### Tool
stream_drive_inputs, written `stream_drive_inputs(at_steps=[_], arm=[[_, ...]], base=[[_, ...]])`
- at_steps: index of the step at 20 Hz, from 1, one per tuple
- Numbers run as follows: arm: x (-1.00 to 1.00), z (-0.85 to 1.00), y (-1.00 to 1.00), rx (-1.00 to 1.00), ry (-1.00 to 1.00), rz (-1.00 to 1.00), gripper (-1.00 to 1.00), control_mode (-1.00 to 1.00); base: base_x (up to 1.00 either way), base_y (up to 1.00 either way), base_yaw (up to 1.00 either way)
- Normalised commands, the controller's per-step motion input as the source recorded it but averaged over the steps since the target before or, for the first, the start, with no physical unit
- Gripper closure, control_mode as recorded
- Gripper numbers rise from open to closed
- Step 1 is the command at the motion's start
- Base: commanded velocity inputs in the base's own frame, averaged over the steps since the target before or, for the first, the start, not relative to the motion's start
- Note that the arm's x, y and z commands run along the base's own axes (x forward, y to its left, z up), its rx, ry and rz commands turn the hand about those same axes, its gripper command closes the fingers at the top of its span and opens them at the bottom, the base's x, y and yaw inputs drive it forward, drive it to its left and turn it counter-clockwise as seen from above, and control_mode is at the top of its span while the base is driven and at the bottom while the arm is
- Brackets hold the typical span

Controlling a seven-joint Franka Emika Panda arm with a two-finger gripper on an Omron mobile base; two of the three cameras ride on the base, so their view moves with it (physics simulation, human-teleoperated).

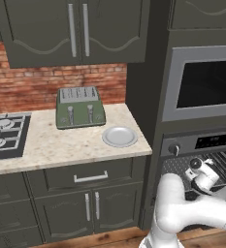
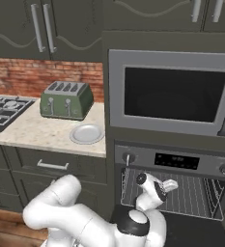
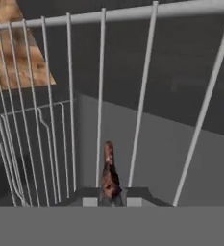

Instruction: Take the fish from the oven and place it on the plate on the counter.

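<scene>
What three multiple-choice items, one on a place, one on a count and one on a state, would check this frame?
1. Where is the plate?
A. On the counter, right of the green toaster
B. On the gas hob
C. Inside the oven

2. How many slots run across the toaster's top?
A. Two
B. Four
C. Six

3. What is the state of the plate?
A. It holds the fish
B. It is bare
C. It is upside down

Answers:
1 A: the left base view shows it on the speckled stone, in front of and to the right of the toaster.
2 B: four slots show in both base views.
3 B: nothing lies on it, and the hand view shows the reddish-brown fish on the oven rack between the fingers.
</scene>
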Motion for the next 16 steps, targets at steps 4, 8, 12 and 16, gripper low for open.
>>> stream_drive_inputs(at_steps=[4, 8, 12, 16], arm=[[-1.00, -0.49, -0.22, -0.03, 0.39, -0.02, 1.00, -1.00], [-1.00, -0.08, -0.50, 0.04, 0.27, -0.05, 1.00, -1.00], [-1.00, 0.18, -0.64, 0.13, 0.04, -0.09, 1.00, -1.00], [-1.00, 0.56, -0.41, 0.17, -0.07, -0.11, 1.00, -1.00]], base=[[0.00, 0.00, 0.00], [0.00, 0.00, 0.00], [0.00, 0.00, 0.00], [0.00, 0.00, 0.00]])
